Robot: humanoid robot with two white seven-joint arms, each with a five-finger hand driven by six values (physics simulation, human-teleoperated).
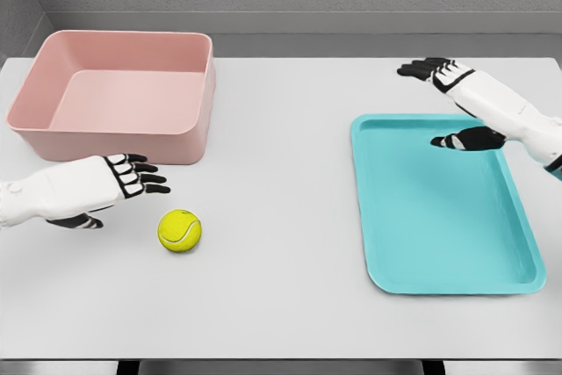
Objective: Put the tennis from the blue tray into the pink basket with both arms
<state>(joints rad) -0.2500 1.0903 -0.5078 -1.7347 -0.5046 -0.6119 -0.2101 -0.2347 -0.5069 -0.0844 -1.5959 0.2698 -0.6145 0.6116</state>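
A yellow-green tennis ball (179, 231) lies on the white table, between the pink basket (198, 133) at the back left and the blue tray (439, 217) on the right. My left hand (132, 177) hovers just up and left of the ball, fingers spread, holding nothing. Over the tray's far right corner my right hand (439, 98) is raised, fingers spread and empty. Neither the tray nor the basket has anything in it.
The white table (281, 305) ends at a front edge near the bottom of the view. A grey wall runs behind it.
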